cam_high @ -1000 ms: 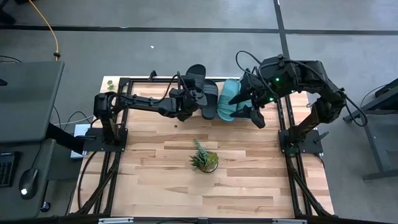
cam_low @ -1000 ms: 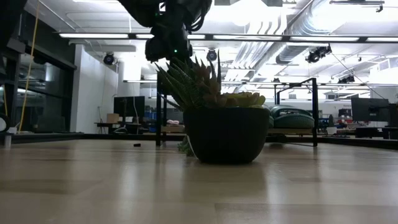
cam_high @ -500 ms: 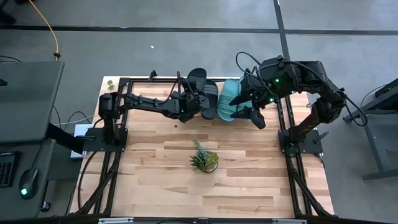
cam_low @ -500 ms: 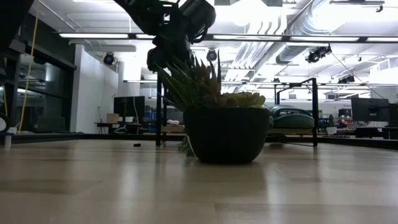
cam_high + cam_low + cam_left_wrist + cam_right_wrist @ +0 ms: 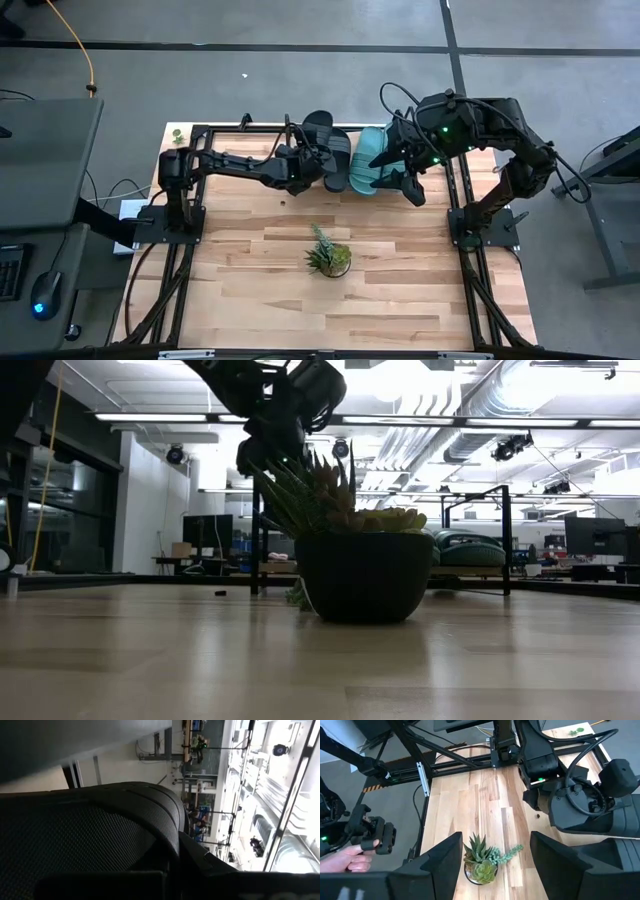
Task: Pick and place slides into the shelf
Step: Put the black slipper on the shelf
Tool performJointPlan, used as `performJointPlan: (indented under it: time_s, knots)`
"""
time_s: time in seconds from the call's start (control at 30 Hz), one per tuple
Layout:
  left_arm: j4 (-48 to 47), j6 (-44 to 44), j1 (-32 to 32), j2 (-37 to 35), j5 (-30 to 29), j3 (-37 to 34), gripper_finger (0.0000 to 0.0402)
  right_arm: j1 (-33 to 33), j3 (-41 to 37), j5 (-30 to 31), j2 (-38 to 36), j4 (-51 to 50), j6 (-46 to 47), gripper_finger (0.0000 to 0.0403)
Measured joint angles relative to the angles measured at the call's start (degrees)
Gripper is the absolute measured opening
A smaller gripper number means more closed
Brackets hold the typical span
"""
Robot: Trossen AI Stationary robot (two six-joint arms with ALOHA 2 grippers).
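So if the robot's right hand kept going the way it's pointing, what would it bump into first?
Probably the little potted plant: it sits right between the open right hand's fingers in that arm's wrist view. Depth is hard to judge, so the wooden tabletop might come first.

I can read no text, label, brand, number or sign anywhere around me. The wooden tabletop (image 5: 400,270), the black slide (image 5: 90,835) close against my left wrist camera and the dark pot of the plant (image 5: 365,575) all show plain surfaces without lettering. In the room beyond the table, toward twelve o'clock in the low view, the fittings and screens are too far off for any writing to be made out.
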Motion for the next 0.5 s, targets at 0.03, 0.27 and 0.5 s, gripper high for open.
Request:
performJointPlan:
  time_s: [0.03, 0.27, 0.5]
  knots:
    - [0.1, 0.0, 0.2, 0.0, 0.2, 0.0, 0.0005, 0.0, 0.0, 0.0, 0.0, 0.0, 0.0, 0.0224]
    - [4.6, 0.4, 1.2, 0.0, 3.4, 0.0, 0.0005, 0.0, 0.0, 0.7, 0.0, 0.0, 0.3, 0.0224]
    - [4.7, -0.4, 1.2, 0.2, 3.2, -0.1, 0.0005, 0.0, 0.0, 0.8, 0.0, 0.1, 0.3, 0.0224]
